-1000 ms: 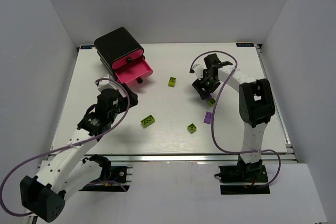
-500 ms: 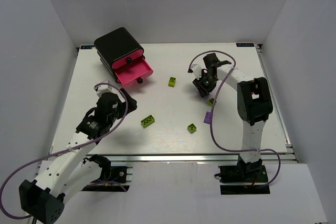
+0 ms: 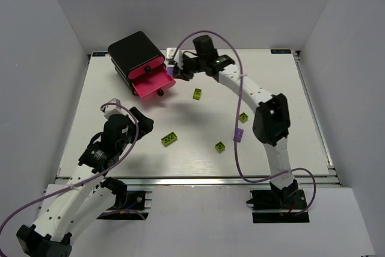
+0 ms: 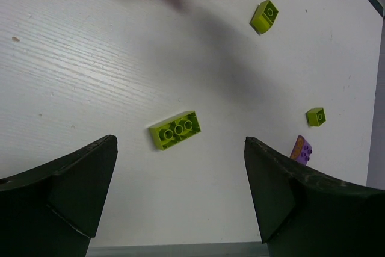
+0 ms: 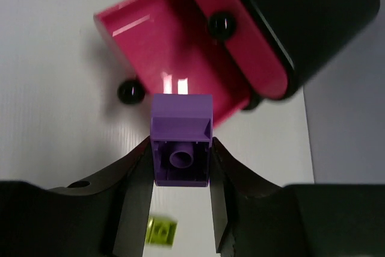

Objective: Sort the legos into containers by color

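Purple lego point(image 5: 180, 118) in right tool point(image 5: 179, 164), studs hidden

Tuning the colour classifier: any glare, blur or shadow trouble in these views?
Top external: even light, sharp, only soft shadows on the white table. Left wrist: lime yellow-green three-stud plastic brick crisp; a diffuse dark shadow lies across the top of the frame. Right wrist: white glare patches on the open magenta-pink plastic drawer; clamped purple square plastic brick sharp, small lime plastic brick below it blurred.

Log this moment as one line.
right gripper: shut on purple lego, by open pink drawer | left gripper: open, empty, above lime brick | loose legos on table
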`<state>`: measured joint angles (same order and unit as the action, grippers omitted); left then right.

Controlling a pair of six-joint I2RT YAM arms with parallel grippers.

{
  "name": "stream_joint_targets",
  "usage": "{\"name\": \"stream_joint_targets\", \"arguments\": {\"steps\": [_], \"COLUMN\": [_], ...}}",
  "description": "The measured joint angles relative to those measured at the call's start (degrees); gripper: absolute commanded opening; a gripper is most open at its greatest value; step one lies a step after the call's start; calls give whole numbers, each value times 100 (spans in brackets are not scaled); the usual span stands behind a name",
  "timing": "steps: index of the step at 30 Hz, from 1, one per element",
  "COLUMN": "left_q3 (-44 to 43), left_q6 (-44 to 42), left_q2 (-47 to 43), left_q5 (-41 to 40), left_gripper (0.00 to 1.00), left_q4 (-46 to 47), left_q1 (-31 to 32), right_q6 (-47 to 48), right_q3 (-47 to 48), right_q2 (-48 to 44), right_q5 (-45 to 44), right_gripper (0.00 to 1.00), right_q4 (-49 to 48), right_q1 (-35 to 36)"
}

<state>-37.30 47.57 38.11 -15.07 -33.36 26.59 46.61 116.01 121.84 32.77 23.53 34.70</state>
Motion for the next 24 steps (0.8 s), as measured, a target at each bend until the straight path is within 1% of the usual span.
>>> {"name": "stream_joint_targets", "arguments": {"steps": [2,4,8,12,13,14,15,17,18,20,23,24], "left_q3": [-9,-37,-85,-96,-109,-129,-155,-203,-223,-254,-295,-297], "left_q6": [57,120,254,376,396,411,417,420,417,413,382,365], "left_q2": [-151,-282,-501,-680,-684,-680,-667,-643,-632,-603,-533,-501], "left_q5": [0,7,42,120,129,155,170,212,225,247,291,317], "left_gripper": [95,95,95,95,95,95,95,95,95,95,95,95], "left_q4": [-140,-302,-544,-741,-778,-831,-885,-960,-970,-979,-949,-916], "left_q1": [0,0,7,15,15,15,15,15,15,15,15,15], "right_q6": [-61,-181,-415,-525,-542,-560,-570,-573,-570,-575,-573,-573], "right_q3": [278,343,334,337,337,337,337,337,332,304,269,256], "right_q2": [367,664,1073,1294,1333,1368,1405,1456,1464,1467,1467,1467], "right_q5": [-74,-258,-658,-1069,-1141,-1222,-1294,-1373,-1410,-1471,-1506,-1510], "right_gripper": [0,0,0,1,6,15,36,48,57,65,70,73], "right_q4": [-446,-918,-1703,-2378,-2518,-2658,-2754,-2855,-2859,-2900,-2988,-2997], "right_q1": [269,476,695,822,839,859,876,898,909,922,925,920]}}
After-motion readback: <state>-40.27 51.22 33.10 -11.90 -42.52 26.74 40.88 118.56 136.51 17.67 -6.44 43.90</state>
